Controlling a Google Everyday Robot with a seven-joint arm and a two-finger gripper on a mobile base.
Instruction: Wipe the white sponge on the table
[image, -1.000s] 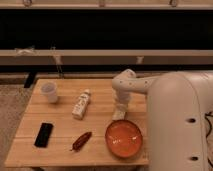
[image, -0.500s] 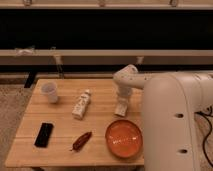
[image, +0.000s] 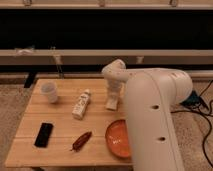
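Note:
My gripper (image: 112, 98) points down over the right middle of the light wooden table (image: 60, 120). It is shut on the white sponge (image: 111, 105), a small off-white block pressed against the tabletop right under it. My white arm (image: 150, 115) reaches in from the right and hides the table's right side.
A white cup (image: 49, 91) stands at the back left. A white labelled bottle (image: 81, 104) lies left of the sponge. A black phone (image: 43, 134) and a red-brown object (image: 81, 141) lie near the front. An orange plate (image: 118, 138) sits at the front right, partly behind my arm.
My gripper has slid to the left across the table with the sponge under it. The arm now covers more of the orange plate. The other objects have not moved.

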